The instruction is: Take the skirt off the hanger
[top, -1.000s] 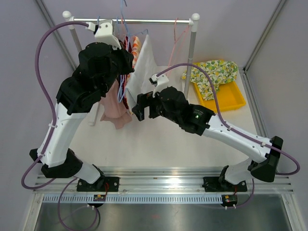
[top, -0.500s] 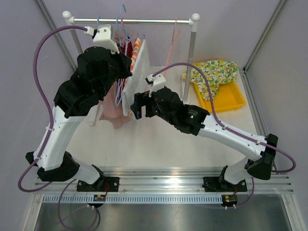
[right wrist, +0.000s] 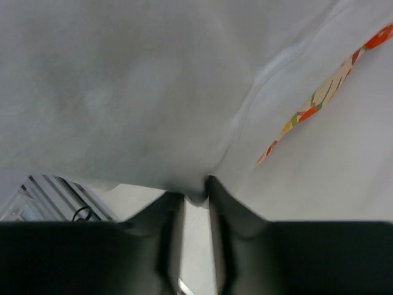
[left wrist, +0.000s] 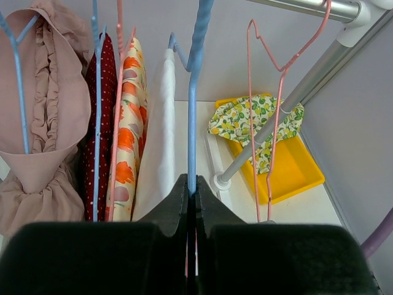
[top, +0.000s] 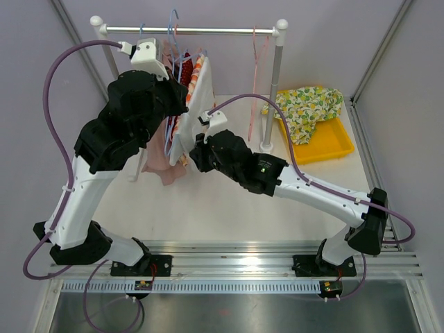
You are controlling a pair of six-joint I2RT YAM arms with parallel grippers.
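The white skirt (top: 192,111) hangs on a blue wire hanger (left wrist: 191,117) from the rack rail (top: 208,30). My left gripper (left wrist: 191,184) is shut on the hanger's blue wire just below its twisted neck, with the skirt (left wrist: 161,153) hanging right beside it on the left. My right gripper (right wrist: 195,187) is at the skirt's lower edge, and a small fold of the white cloth (right wrist: 123,92) is pinched between its fingertips. From above, the right gripper (top: 197,155) sits at the skirt's bottom hem.
On the same rail hang a dusty pink garment (left wrist: 43,123), a red dotted one (left wrist: 105,92), an orange floral one (left wrist: 130,123) and an empty pink hanger (left wrist: 270,92). A yellow tray (top: 326,142) holding a lemon-print cloth (top: 309,104) lies right of the rack post (top: 276,83).
My right arm moved left to the skirt's lower edge and its jaws closed on the white cloth. The left gripper stayed shut on the hanger.
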